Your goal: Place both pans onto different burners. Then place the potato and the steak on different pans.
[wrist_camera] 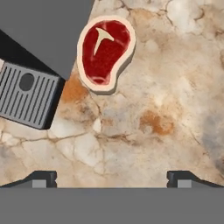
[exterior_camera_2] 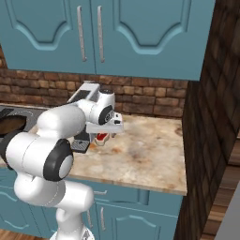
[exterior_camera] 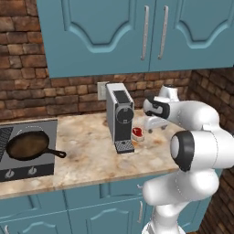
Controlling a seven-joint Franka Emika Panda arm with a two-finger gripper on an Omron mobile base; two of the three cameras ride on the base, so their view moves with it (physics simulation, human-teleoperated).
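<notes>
The steak (wrist_camera: 105, 52), dark red with a pale rim, lies flat on the marble counter beside the coffee machine's drip tray (wrist_camera: 29, 94). My gripper (wrist_camera: 112, 178) hangs open above the counter, nothing between its fingertips (wrist_camera: 43, 178), and the steak sits ahead of them. From the left base view the steak (exterior_camera: 137, 133) is just left of the gripper (exterior_camera: 151, 127). The brown-insided pan (exterior_camera: 26, 145) sits on a burner of the dark cooktop (exterior_camera: 48, 169) at far left, its black handle pointing right. The potato is out of view.
A grey coffee machine (exterior_camera: 119, 116) stands upright on the counter right next to the steak. Blue wall cabinets (exterior_camera: 137, 32) hang overhead and a brick wall (exterior_camera_2: 206, 117) closes off the counter's right end. Bare marble (exterior_camera_2: 145, 150) stretches to the right of the steak.
</notes>
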